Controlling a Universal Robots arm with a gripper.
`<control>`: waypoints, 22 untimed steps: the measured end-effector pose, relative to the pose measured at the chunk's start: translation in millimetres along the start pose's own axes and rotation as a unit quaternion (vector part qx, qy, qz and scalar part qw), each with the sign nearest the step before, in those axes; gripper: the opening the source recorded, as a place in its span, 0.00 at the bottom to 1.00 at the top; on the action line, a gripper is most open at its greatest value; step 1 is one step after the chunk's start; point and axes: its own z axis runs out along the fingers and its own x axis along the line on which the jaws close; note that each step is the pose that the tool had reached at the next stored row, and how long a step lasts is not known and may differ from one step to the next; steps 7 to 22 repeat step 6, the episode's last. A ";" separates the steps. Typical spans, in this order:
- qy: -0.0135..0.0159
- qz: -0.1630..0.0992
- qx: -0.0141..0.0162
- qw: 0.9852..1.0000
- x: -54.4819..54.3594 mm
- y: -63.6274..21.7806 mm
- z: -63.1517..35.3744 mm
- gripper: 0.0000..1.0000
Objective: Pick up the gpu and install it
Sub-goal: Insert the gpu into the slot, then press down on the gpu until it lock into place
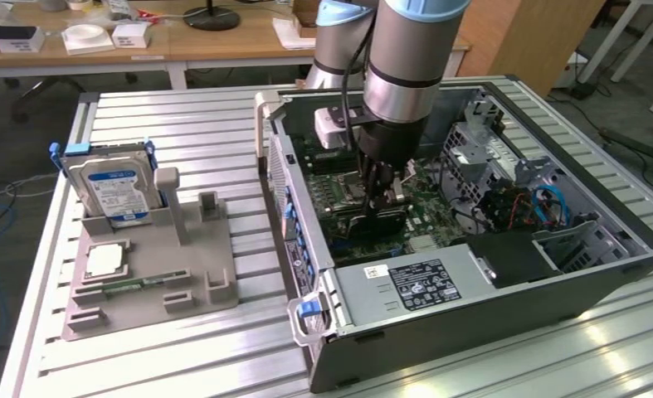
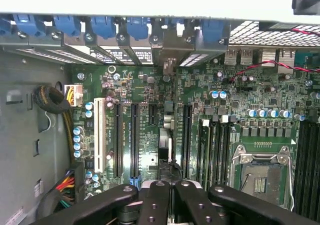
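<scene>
The gpu point(image 2: 167, 135) is a thin dark card seen edge-on, standing upright among the long expansion slots of the green motherboard point(image 2: 240, 90). Its far end meets the bracket row at the case's rear wall. My gripper point(image 2: 170, 185) is right above the card's near end, and its black fingers point(image 2: 155, 187) are shut together over the card's top edge. I cannot tell whether they clamp it. In the exterior view the gripper point(image 1: 384, 199) reaches down into the open computer case point(image 1: 592, 274), with the gpu point(image 1: 372, 222) just beneath it.
A power supply point(image 1: 409, 286) fills the case's near end and a drive cage point(image 1: 492, 157) stands at the exterior view's right. A grey fixture point(image 1: 149, 274) outside the case holds a silver hard drive point(image 1: 110, 186), a processor point(image 1: 104, 259) and a green memory stick point(image 1: 127, 288). The empty CPU socket point(image 2: 262, 177) lies beside the slots.
</scene>
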 end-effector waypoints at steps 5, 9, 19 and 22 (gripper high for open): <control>0.000 0.000 0.000 1.000 0.0 0.0 0.0 0.10; 0.000 0.000 0.000 1.000 0.0 0.0 0.0 0.10; 0.000 0.000 0.000 1.000 0.0 0.0 0.0 0.10; 0.000 0.000 0.000 1.000 0.0 0.0 0.0 0.10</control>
